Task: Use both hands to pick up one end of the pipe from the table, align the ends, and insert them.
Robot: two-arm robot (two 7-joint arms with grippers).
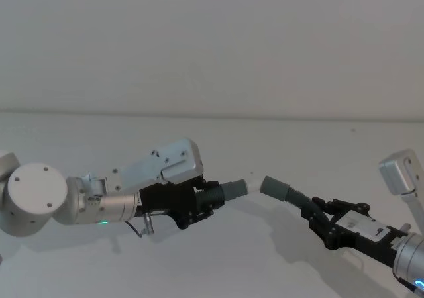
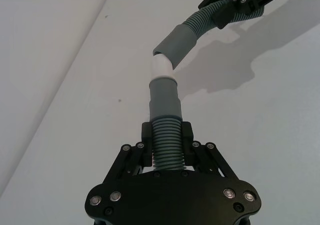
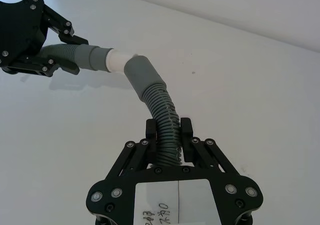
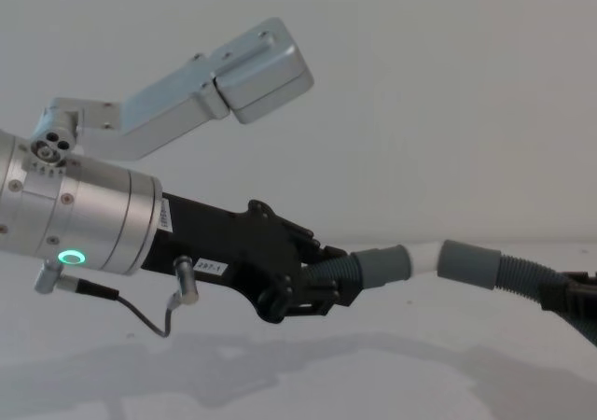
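Worktop [image 1: 212,146]: white, bare beneath both hose pieces, which are held above it.

Left claw [image 1: 211,202]: closed on the ribbed part of the short hose [image 2: 166,147], just behind its cuff [image 2: 165,97]. The cuff points toward the right claw.

Right claw [image 1: 317,213]: closed on the ribs of the other hose [image 3: 162,110], its cuff [image 3: 141,72] angled back toward the left claw.

White tip [image 2: 162,66]: projects from the short hose's cuff and sits at the mouth of the other cuff, near or touching its rim; not seated.

Step in hand, as judged: alignment, with insertion not begun. The two axes meet at an angle. The next move calls for bringing the cuffs into one line, then pressing the tip straight in.
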